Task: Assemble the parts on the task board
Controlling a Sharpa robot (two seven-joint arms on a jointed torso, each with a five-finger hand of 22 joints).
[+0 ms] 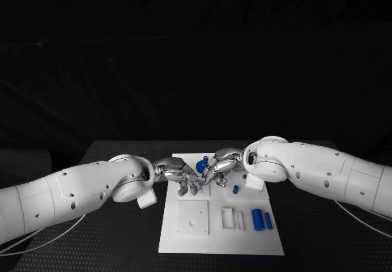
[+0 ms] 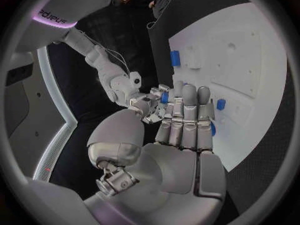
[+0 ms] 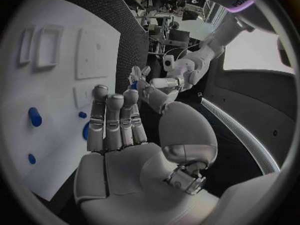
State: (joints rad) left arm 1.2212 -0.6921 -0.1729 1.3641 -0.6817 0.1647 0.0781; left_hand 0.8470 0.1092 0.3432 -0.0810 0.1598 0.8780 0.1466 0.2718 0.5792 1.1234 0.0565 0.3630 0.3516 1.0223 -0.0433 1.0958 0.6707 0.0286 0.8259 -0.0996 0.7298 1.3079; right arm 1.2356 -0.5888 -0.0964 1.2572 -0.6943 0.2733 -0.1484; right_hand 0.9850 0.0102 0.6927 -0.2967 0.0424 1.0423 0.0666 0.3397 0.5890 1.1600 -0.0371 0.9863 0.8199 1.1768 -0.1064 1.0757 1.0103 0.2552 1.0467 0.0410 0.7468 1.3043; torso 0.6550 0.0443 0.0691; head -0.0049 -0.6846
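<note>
The white task board [image 1: 220, 243] lies mid-table. My left hand [image 1: 181, 175] and right hand [image 1: 217, 169] meet fingertip to fingertip over its far half. A small blue part [image 2: 164, 97] sits where the two hands touch, also seen in the right wrist view [image 3: 133, 85]; I cannot tell which hand holds it. Each hand's own fingers [image 2: 187, 115] [image 3: 112, 120] lie bent and together, thumb off to the side. A larger blue part [image 1: 201, 165] stands on the board just beyond the hands. Two blue cylinders [image 1: 261, 220] lie at the near right.
Small blue pegs [image 1: 235, 190] [image 1: 244, 176] stand to the right of the hands. A square white plate [image 1: 192, 217] and two white hollow frames [image 1: 232, 219] sit on the board's near half. Black table surrounds the board.
</note>
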